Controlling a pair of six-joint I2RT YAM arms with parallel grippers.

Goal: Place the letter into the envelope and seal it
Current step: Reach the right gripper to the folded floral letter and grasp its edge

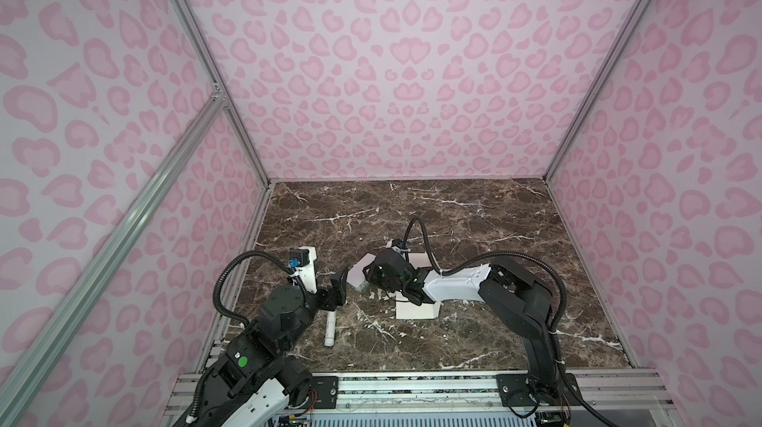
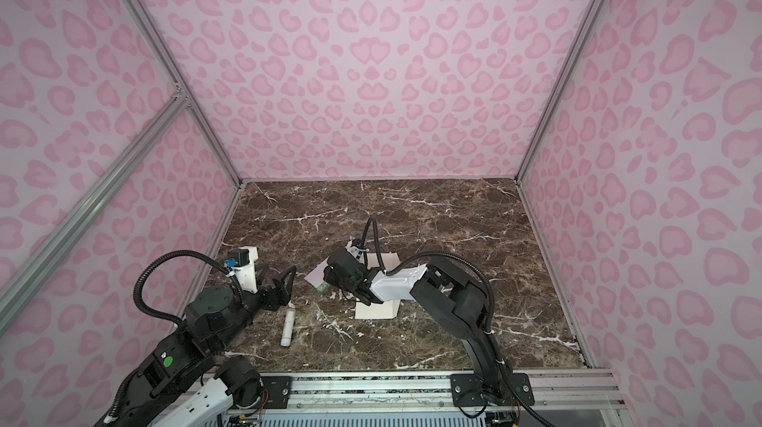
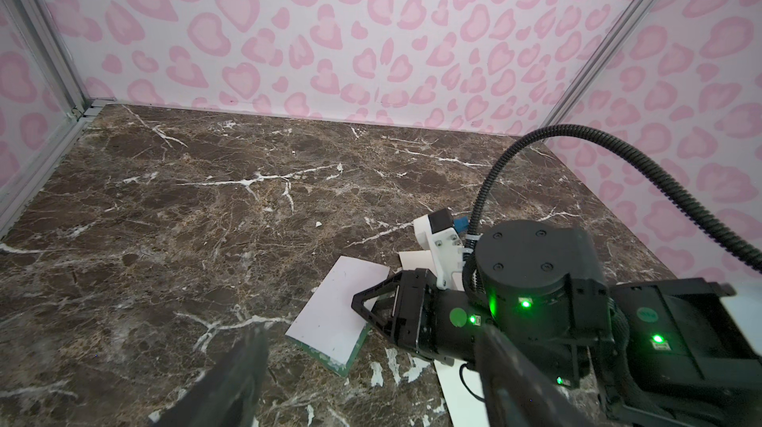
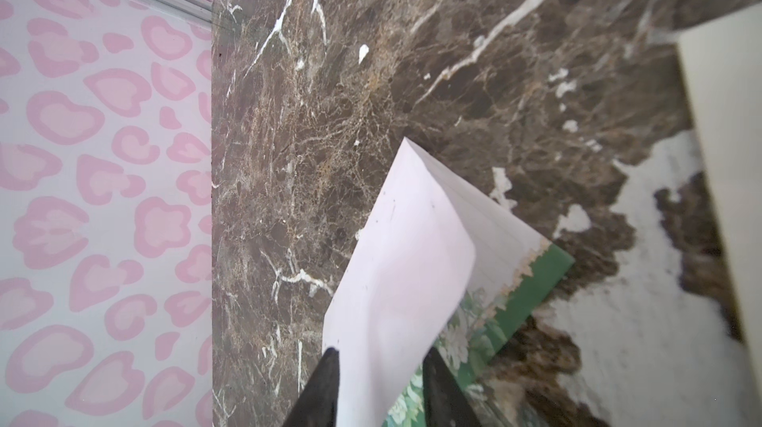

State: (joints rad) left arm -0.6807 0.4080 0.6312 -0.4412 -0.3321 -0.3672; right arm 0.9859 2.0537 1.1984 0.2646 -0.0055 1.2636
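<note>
Top view first: the right gripper (image 1: 365, 277) reaches over the envelope (image 1: 414, 311) to the letter (image 1: 353, 274) just beside it, since the letter has to come up first. The left gripper (image 1: 337, 287) hangs wide open and empty near the stick (image 1: 331, 328) (harmless there). Left wrist view: the letter (image 3: 336, 313) is tilted, with its envelope-side end raised. Right wrist view: fingers (image 4: 323, 388) straddle that end, pinching or not I cannot tell. The right arm over the envelope looks likely to get in the way

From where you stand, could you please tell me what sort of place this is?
Probably a robot test booth, not a home: pink heart-patterned wall panels in silver aluminium framing enclose a brown marble-look tabletop, with two black robot arms mounted on its front metal rail.
</note>
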